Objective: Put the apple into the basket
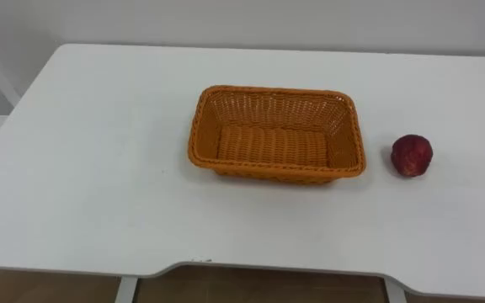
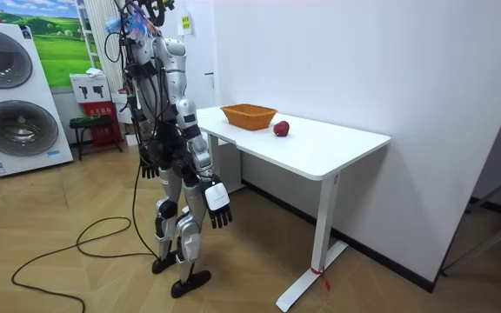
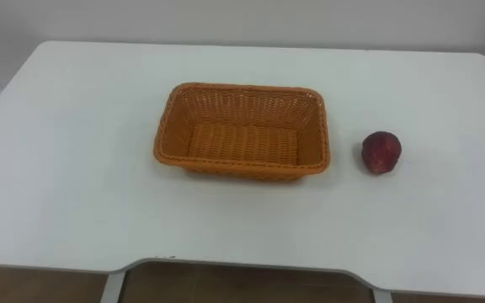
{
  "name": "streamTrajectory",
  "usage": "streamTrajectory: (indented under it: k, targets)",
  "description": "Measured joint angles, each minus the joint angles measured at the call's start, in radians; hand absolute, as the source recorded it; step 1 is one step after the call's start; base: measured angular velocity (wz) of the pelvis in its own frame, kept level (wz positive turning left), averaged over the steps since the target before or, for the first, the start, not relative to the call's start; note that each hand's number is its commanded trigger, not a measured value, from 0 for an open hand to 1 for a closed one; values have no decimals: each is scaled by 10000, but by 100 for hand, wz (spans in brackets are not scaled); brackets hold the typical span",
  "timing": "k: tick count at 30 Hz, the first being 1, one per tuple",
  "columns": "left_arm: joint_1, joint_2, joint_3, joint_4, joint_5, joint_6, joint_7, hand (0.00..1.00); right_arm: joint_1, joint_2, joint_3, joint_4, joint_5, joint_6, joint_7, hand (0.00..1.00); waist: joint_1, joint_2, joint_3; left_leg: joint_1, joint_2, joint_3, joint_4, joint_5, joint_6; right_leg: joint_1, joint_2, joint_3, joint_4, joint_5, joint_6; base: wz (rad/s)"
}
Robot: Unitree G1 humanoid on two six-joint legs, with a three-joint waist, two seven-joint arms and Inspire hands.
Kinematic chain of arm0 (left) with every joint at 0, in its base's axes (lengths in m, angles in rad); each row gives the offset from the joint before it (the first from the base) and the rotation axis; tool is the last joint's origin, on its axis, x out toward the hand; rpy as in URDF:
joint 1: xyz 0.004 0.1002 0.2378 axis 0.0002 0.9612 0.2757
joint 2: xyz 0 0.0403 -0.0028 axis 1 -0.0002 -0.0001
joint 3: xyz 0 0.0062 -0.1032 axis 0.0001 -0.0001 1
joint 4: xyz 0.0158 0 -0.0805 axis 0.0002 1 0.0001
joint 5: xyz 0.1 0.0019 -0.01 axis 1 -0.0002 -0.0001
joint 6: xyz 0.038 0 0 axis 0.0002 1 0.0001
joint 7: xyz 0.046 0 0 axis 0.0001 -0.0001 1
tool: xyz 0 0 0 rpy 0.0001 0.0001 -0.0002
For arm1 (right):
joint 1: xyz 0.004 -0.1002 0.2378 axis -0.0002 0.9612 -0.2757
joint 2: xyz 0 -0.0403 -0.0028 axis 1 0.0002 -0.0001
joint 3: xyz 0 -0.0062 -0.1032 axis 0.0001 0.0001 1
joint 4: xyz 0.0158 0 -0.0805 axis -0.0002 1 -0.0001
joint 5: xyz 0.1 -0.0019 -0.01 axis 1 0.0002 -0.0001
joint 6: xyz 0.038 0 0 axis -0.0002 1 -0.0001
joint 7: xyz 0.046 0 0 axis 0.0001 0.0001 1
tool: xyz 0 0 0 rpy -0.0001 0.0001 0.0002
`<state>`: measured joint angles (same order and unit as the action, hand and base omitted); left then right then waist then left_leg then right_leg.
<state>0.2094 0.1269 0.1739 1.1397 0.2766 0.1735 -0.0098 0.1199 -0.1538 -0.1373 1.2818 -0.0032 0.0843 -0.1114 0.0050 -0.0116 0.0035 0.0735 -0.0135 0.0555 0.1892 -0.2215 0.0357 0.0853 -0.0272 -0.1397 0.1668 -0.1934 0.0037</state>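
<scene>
Left eye view: red apple (image 1: 413,156) lies on white table (image 1: 91,185), right of orange wicker basket (image 1: 268,172), apart from it. Basket holds nothing.
Room view: robot stands at the table's side, arms hanging. Right hand (image 2: 218,205) and left hand (image 2: 149,165) low, fingers relaxed, grasping nothing.
Right eye view: same layout.

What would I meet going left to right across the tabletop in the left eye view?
Orange woven rectangular basket → round dark red apple. Both sit on the white table, with a gap between them.
</scene>
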Motion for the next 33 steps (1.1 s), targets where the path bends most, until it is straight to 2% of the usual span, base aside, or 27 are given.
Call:
streamTrajectory:
  k: [5,10,13,15,16,17,18,21,24,28,31,33]
  targets:
    - [-1,0,-1,11,-19,0,57,0,-9,3,-3,-6,312,-3,-140,0,8,16,2,1,7,8,-17,0,0,2,6,3,2,0,0,0]
    - [0,-16,54,210,-121,-13,247,0,-4,71,-402,21,2621,-122,-610,0,-30,14,-6,27,19,162,-32,-1,-2,-21,24,85,31,2,-3,-4]
    - [33,-17,587,185,-132,-179,375,0,-17,77,-1712,-125,4343,-261,-980,0,-299,6,-15,-15,15,139,-12,-5,2,-14,13,45,36,1,-2,3]
    - [132,-12,964,172,-439,-341,563,0,2,68,-2840,-536,6335,-322,-1481,0,-506,11,-25,-33,9,159,11,-6,3,-31,9,55,66,1,-2,0]
    - [169,-7,1025,134,-508,-378,585,0,41,72,-3222,-754,6803,-318,-1628,0,-593,16,-27,-33,7,164,13,-6,3,-53,7,56,60,2,-2,0]
    - [244,-3,1190,-23,-557,-441,593,0,114,66,-4018,-1218,7849,-344,-1948,0,-817,47,-42,-56,1,171,19,-10,9,-83,3,58,62,1,0,-5]
    - [315,31,1375,-58,-689,-540,631,0,64,49,-4571,-1641,8677,-494,-2268,0,-911,85,-69,-113,4,210,39,-10,10,-145,7,90,107,0,1,-8]
    - [311,198,1724,-79,-682,-815,719,0,-140,-53,-5651,-2040,9770,-1006,-3082,0,-1139,76,-72,-158,9,266,105,-9,11,-209,9,181,232,-14,-6,-8]
    - [347,376,1808,-166,-696,-1086,735,0,0,-95,-6060,-2821,10051,-1252,-4142,0,-1157,24,-70,-161,-19,286,112,-9,13,-330,-23,248,459,-128,9,-2]
    - [393,441,1859,-205,-667,-1156,874,0,-18,-169,-6423,-3975,10074,-1692,-5622,0,-1138,-49,-67,-142,-36,295,134,-7,16,-368,-37,303,602,-179,18,0]
    - [384,429,1847,-213,-637,-1243,874,0,-214,-185,-6414,-5357,9183,-1995,-6727,0,-1131,-48,-58,-298,-43,299,159,-4,20,-588,-35,353,742,-198,17,-2]
    - [418,442,1758,-199,-675,-1362,906,0,-244,-189,-6181,-6737,7964,-2148,-7528,0,-1075,-50,-57,-353,-49,273,148,1,21,-670,-36,306,746,-199,18,0]
